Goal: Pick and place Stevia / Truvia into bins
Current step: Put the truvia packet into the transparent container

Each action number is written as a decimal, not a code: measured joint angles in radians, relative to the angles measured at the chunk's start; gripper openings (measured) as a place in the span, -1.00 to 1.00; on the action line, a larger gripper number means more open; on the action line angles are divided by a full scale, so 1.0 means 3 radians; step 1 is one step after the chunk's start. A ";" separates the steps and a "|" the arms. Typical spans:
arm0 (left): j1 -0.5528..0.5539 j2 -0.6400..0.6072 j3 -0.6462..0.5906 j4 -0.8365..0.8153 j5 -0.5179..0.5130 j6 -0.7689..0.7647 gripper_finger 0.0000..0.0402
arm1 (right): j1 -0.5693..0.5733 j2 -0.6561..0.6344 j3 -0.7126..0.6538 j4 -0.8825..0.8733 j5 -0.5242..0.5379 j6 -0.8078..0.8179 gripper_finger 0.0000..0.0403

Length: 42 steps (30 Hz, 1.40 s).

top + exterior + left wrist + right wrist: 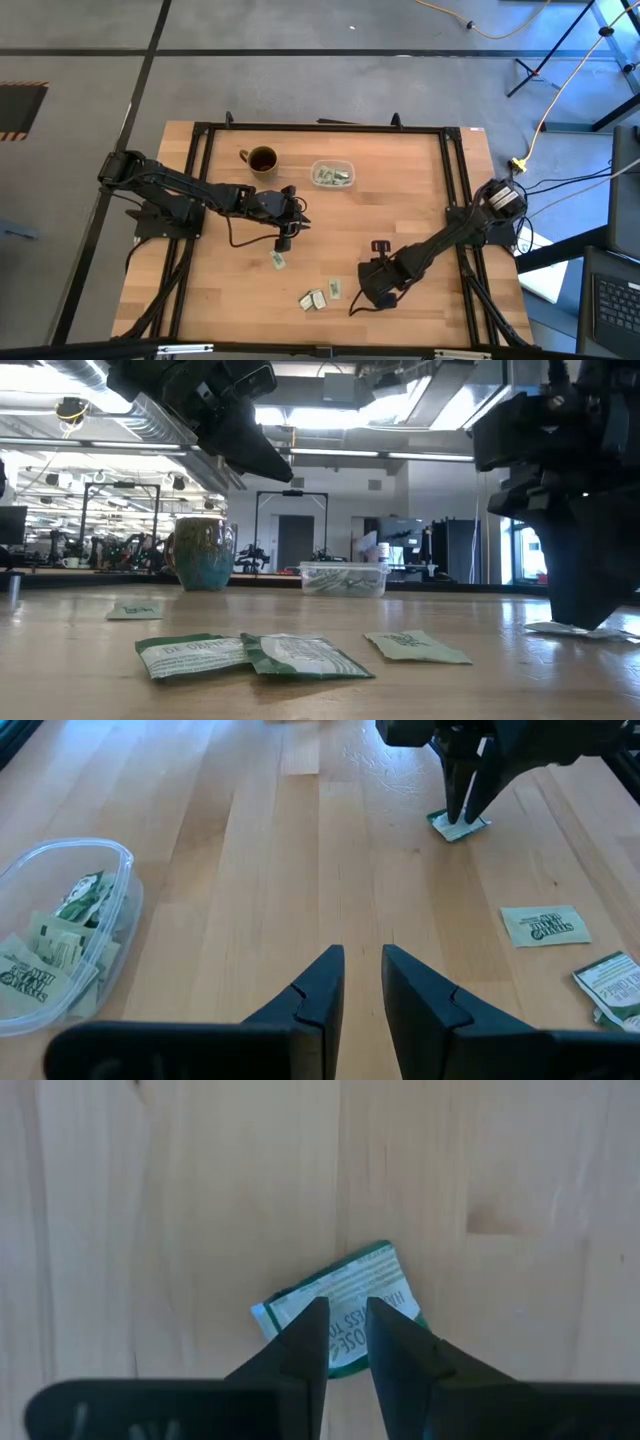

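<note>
Your right gripper (347, 1325) stands straight down on a green-and-white Stevia sachet (345, 1305) lying flat on the table (420, 190), its two dark fingers drawn close together with the tips on the printed paper; you cannot tell whether the paper is pinched yet. Your left gripper (362, 975) hangs above the boards near the middle of the table, nothing in it, fingers a narrow gap apart. Just beside it lies one sachet (278, 260), and three more (320, 297) lie between it and the front edge. The clear plastic bin (332, 174), rounded at the corners, sits toward the back beside the glazed brown mug (260, 159) and holds a heap of crumpled sachets. The table is pale wooden planking in a black metal frame; beyond it you see a lit workshop.
</note>
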State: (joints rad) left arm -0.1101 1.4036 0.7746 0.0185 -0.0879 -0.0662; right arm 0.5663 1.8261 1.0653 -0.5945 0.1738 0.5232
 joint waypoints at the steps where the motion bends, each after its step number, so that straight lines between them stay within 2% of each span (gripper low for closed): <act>1: -0.0001 0.0000 0.0000 0.0000 0.0000 0.0000 -0.67 | 0.0000 0.0010 0.0000 0.0001 -0.0001 -0.0002 -0.64; 10: -0.0001 0.0000 -0.0001 0.0000 0.0000 0.0001 -0.67 | -0.0001 0.0063 0.0008 0.0001 -0.0010 0.0003 -0.65; 21: 0.0000 0.0000 -0.0001 0.0000 -0.0001 0.0001 -0.67 | 0.0000 0.0068 0.0008 0.0004 -0.0034 -0.0016 -0.96; 28: -0.0001 0.0000 -0.0001 -0.0001 0.0004 0.0001 -0.67 | -0.0033 -0.0012 0.0096 -0.0224 -0.0048 -0.0067 -0.97; 31: -0.0002 0.0000 -0.0001 -0.0005 0.0064 0.0001 -0.67 | -0.0113 -0.0109 0.0284 -0.0448 0.0009 -0.0219 -0.99; 34: -0.0004 0.0000 -0.0001 -0.0043 0.0215 0.0003 -0.67 | -0.0242 -0.0146 0.0440 -0.0707 0.0219 -0.0487 -0.98; 38: -0.0029 0.0000 -0.0001 -0.0172 0.0396 -0.0003 -0.67 | -0.0492 -0.0257 0.0582 -0.0714 0.0454 -0.1014 -0.95; 42: -0.0115 0.0000 -0.0001 -0.0401 0.0444 -0.0030 -0.67 | -0.0852 -0.0267 0.0653 -0.0720 0.0466 -0.1548 -0.95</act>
State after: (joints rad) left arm -0.1447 1.4036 0.7742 -0.1018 0.0452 -0.0753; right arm 0.3107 1.7460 1.2612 -0.8105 0.3137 0.0588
